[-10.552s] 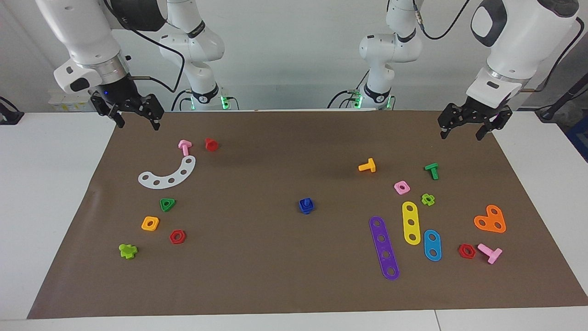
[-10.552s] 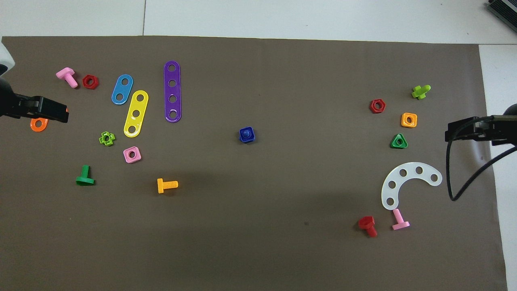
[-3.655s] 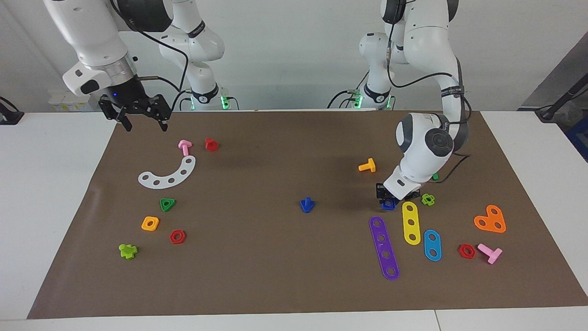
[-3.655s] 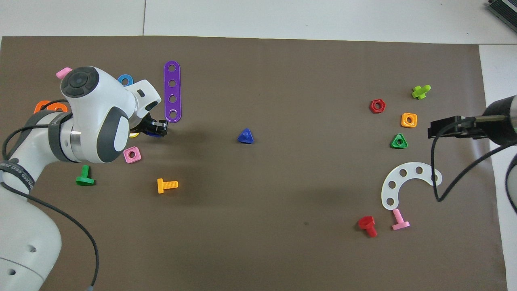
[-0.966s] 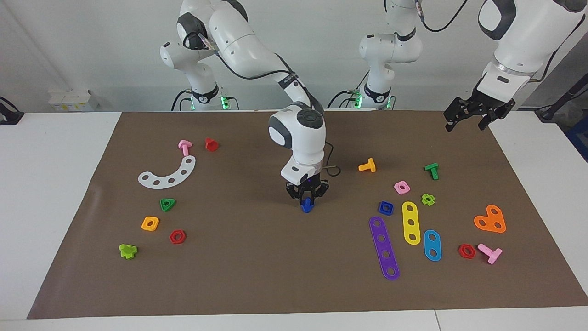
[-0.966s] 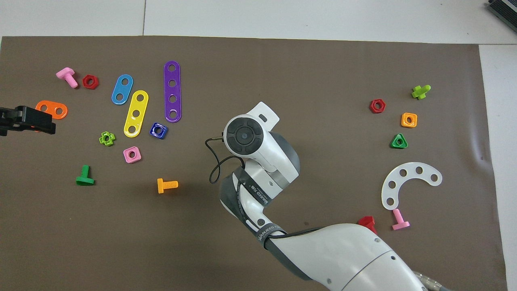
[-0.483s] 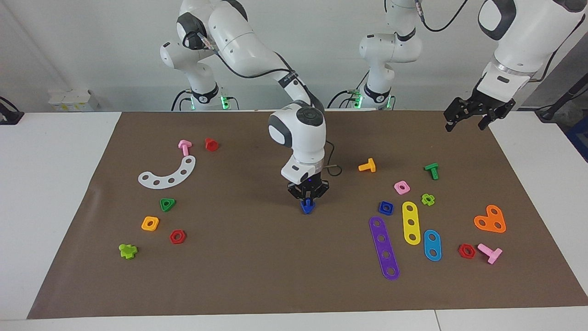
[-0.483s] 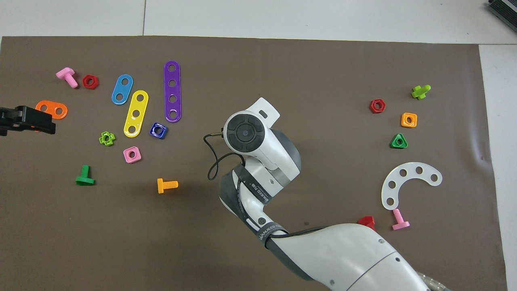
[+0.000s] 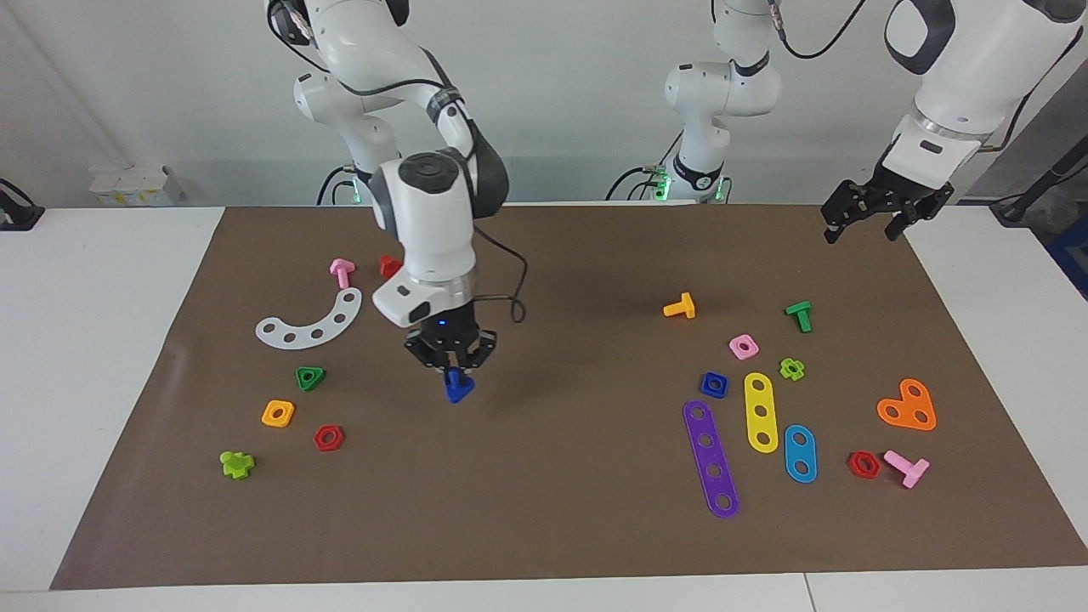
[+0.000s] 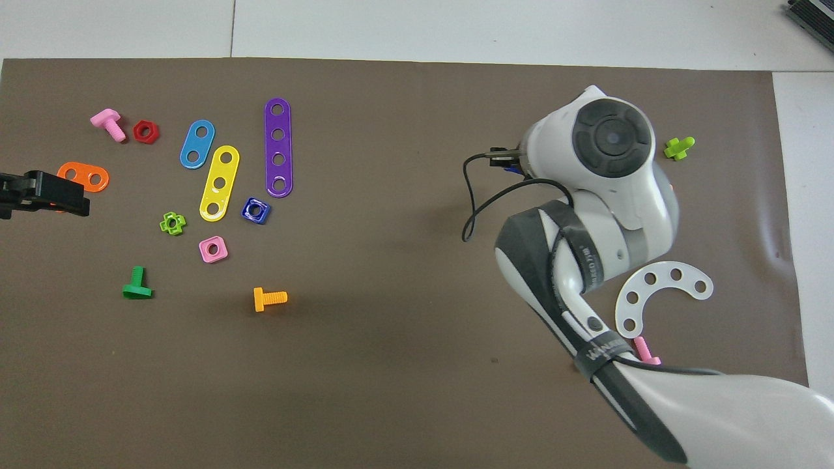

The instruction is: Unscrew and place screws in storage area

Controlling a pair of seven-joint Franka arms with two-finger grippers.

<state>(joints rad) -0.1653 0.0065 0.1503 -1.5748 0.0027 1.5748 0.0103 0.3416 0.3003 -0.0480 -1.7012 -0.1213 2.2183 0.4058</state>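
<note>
Right hand (image 9: 451,371) grips 1 blue screw (image 9: 459,388) (lifted).

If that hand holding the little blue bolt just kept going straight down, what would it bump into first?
Probably just bare brown mat. The right hand points mostly down with the blue bolt in its grip, and nothing seems to lie beneath; the bolt would touch first.

Looked like a robotics lab: two white arms (image 9: 425,204) bolted at the top of the frame against a bare pale wall, cables trailing, a white table (image 9: 102,340) under a brown mat (image 9: 544,527) (strewn with bright plastic toy parts).
</note>
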